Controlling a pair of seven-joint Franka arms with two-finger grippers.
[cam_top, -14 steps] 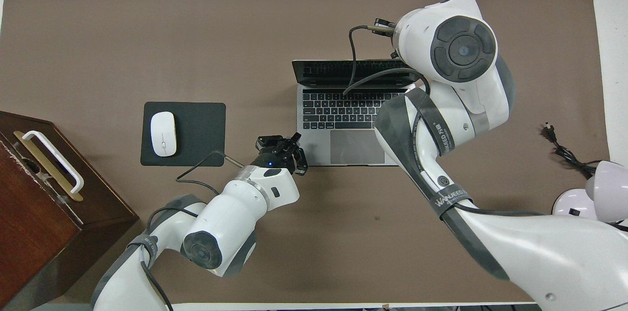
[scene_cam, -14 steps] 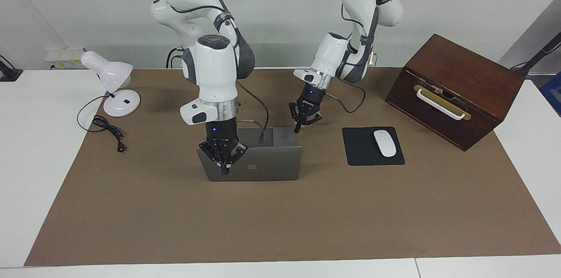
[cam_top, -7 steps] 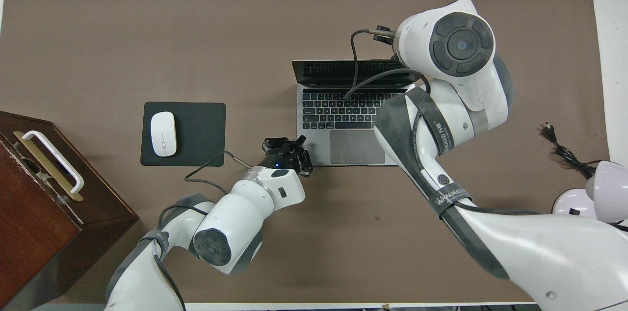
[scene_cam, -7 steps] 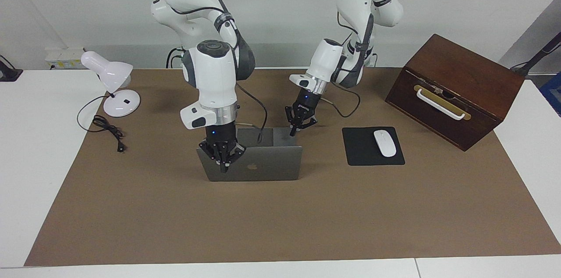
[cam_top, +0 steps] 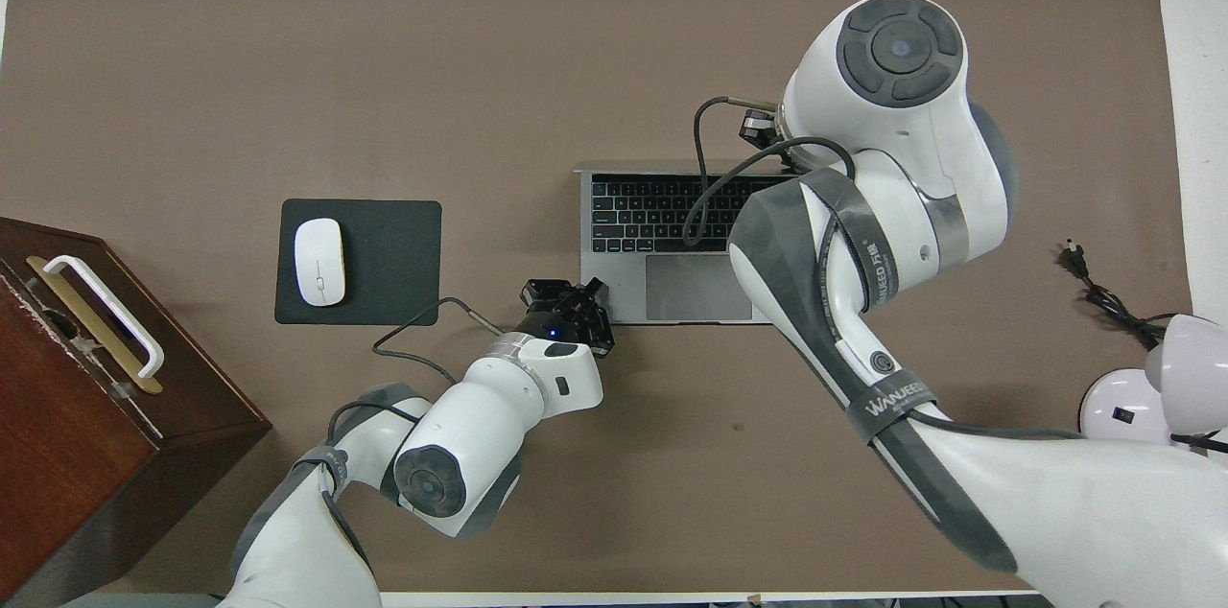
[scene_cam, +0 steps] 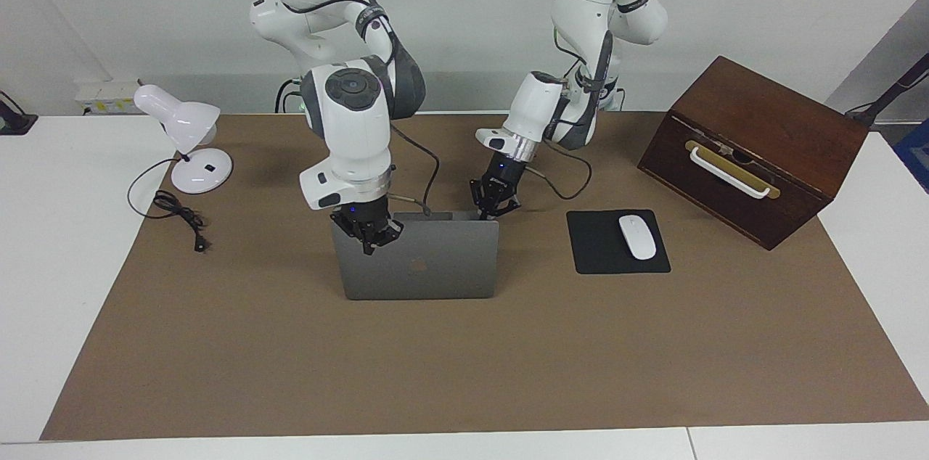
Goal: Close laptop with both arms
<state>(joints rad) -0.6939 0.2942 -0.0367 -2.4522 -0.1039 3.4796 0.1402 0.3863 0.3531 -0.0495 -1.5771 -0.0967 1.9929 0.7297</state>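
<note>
I have the MacBook (scene_cam: 417,264) mid-table on the brown mat (scene_cam: 472,366), lid still nearly upright. My right gripper (scene_cam: 368,233) presses the lid's top edge; I cannot tell how its claw stands. My left gripper (scene_cam: 493,204), claw spread, sits at the base's corner nearest the mouse pad (scene_cam: 606,253). Next I'd judge: keep lowering gently, left steadying.
</note>
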